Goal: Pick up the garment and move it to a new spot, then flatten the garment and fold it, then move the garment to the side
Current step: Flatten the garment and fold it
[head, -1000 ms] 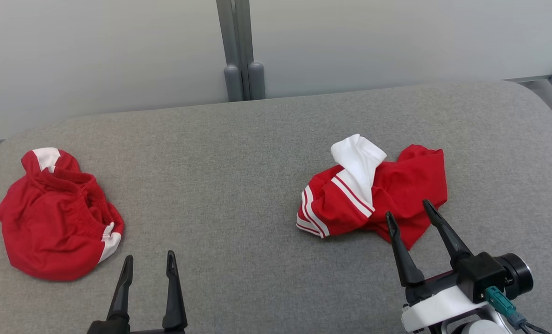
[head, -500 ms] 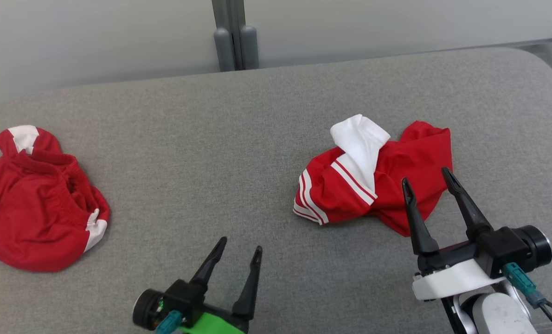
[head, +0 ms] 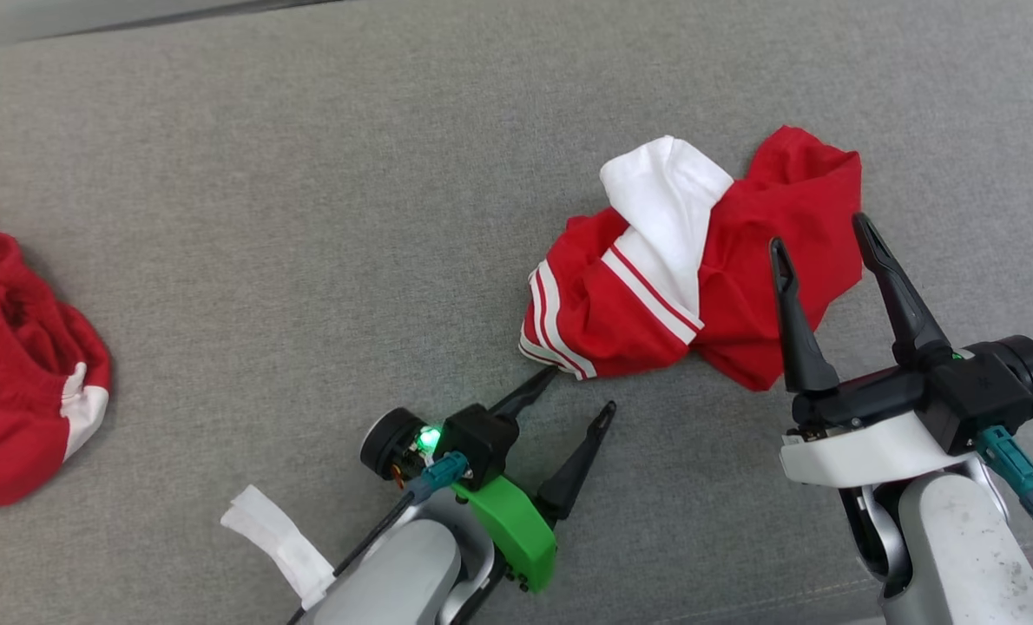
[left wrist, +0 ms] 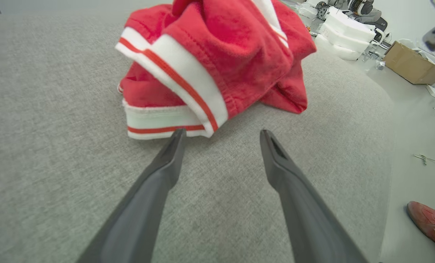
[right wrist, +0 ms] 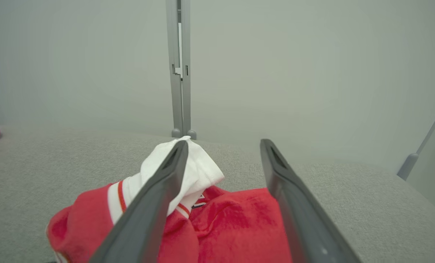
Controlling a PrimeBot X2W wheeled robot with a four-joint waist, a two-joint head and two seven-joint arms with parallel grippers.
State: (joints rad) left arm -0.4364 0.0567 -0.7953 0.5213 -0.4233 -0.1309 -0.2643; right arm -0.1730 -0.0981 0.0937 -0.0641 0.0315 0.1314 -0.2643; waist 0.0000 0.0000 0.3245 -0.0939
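A crumpled red garment (head: 742, 286) with white stripes and a white panel lies on the grey padded table, right of centre. My left gripper (head: 580, 391) is open just below the garment's striped lower-left hem, its fingertips near the cloth; that hem (left wrist: 166, 124) lies just ahead of this gripper (left wrist: 221, 131) in the left wrist view. My right gripper (head: 820, 230) is open above the garment's right part, with the red cloth (right wrist: 235, 223) below its fingers (right wrist: 159, 193) in the right wrist view.
A second red and white garment (head: 22, 382) lies at the table's left edge. The grey table (head: 308, 217) stretches between the two. A person's red shoe (left wrist: 424, 219) and a cardboard box (left wrist: 409, 64) are on the floor beyond the table.
The head camera has tilted down, so the whole scene shifted. My left gripper moved right and forward to the garment's striped hem. My right gripper advanced over the garment's right part.
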